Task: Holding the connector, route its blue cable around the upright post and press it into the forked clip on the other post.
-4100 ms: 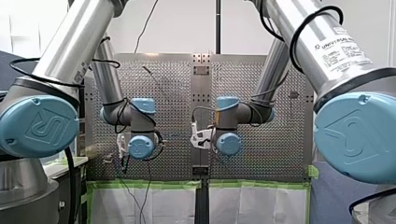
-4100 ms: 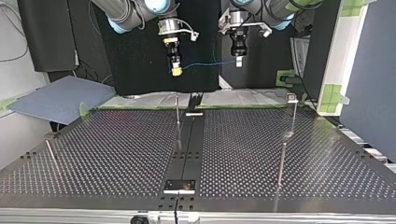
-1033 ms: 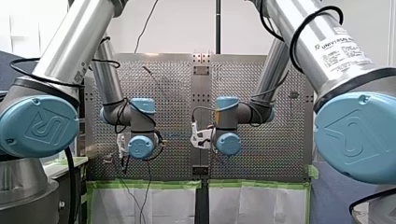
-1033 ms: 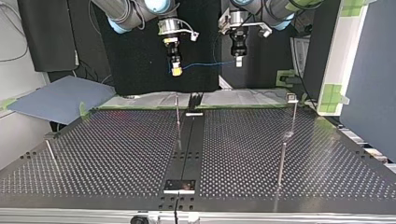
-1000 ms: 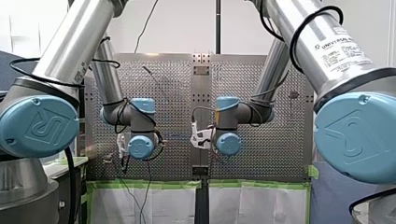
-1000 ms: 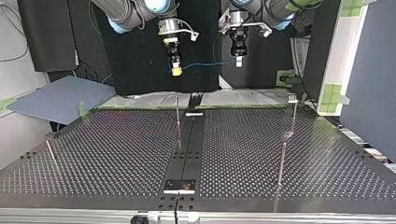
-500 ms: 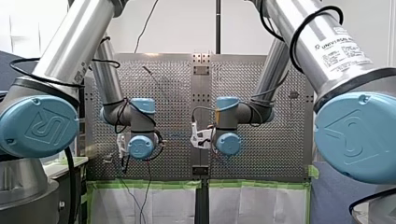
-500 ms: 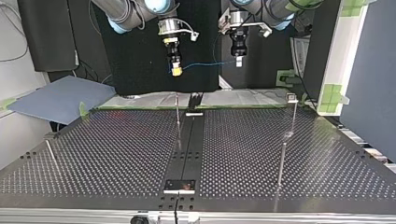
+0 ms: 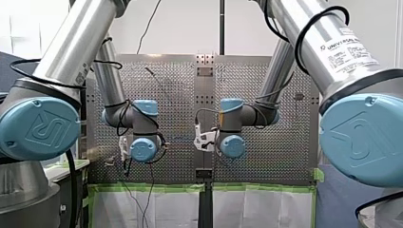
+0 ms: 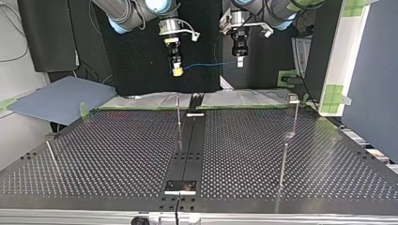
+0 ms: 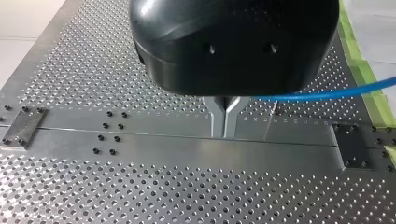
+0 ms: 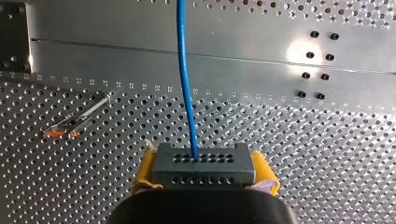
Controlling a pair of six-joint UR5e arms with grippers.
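as it hangs pointing down, my right pincer (image 10: 177, 71) clamps the connector (image 12: 204, 164).

- Label (image 9: 349, 47): white, on the silver tube of my right arm (image 9: 297, 19), front view. Brand line reads "UNIVERSAL ROBOTS"; the smaller lines beneath it are too fine to read.
- Large blue joint cap (image 9: 40, 128), my left arm (image 9: 78, 42), front view: raised brand emblem of stylised letters in a rounded frame.
- Large blue joint cap (image 9: 363, 140), my right arm: same raised emblem.
- Row of tiny engraved numerals (image 12: 233, 95): along the edge of the perforated table (image 12: 303, 149), beside the centre rail (image 12: 116, 53), right wrist view. Too small to read.
- Matching engraved row (image 11: 177, 113): left wrist view, also too small to read.
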